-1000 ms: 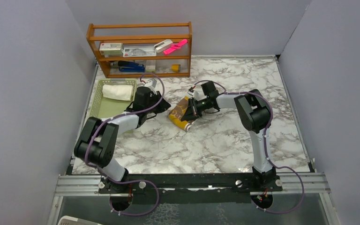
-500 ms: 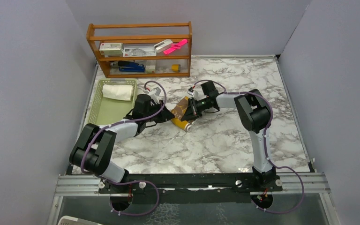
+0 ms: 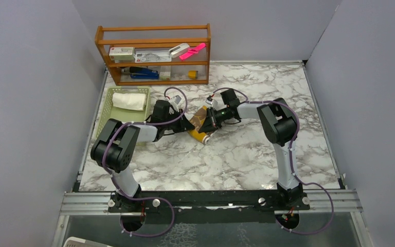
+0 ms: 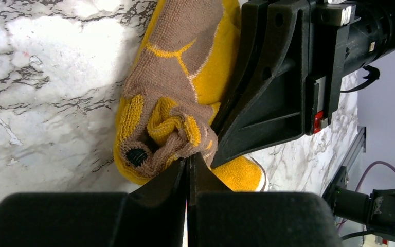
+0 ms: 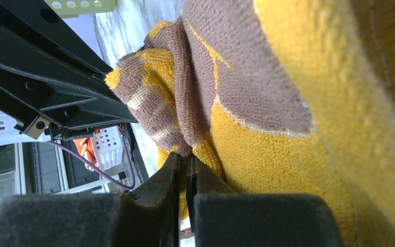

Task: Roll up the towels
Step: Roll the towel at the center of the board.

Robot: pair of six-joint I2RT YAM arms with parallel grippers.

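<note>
Mustard-yellow towel (image 3: 201, 135) lies a little left of the middle of the marble table (image 3: 247, 154), well in from the near edge where both arms are bolted. It is partly rolled. Its yellow end points toward the near edge, and its brown-patterned part lies on the far side, under the grippers.

The left gripper (image 4: 187, 167) reaches in from the left with its fingers closed together. The tips press against the bunched, brown-and-yellow end of the cloth. Whether any cloth is nipped between them cannot be told.

The right gripper (image 5: 183, 162) comes in from the right and lies over the towel. Its fingers are pinched shut, with a fold of the yellow cloth caught between them. The two grippers meet almost tip to tip over this towel.

Farther back, against the left edge of the table, sits a pale green basket (image 3: 114, 122). A rolled white towel (image 3: 129, 100) lies across its far end.

At the far-left corner stands a wooden rack (image 3: 154, 28) with small items on its shelves.
</note>
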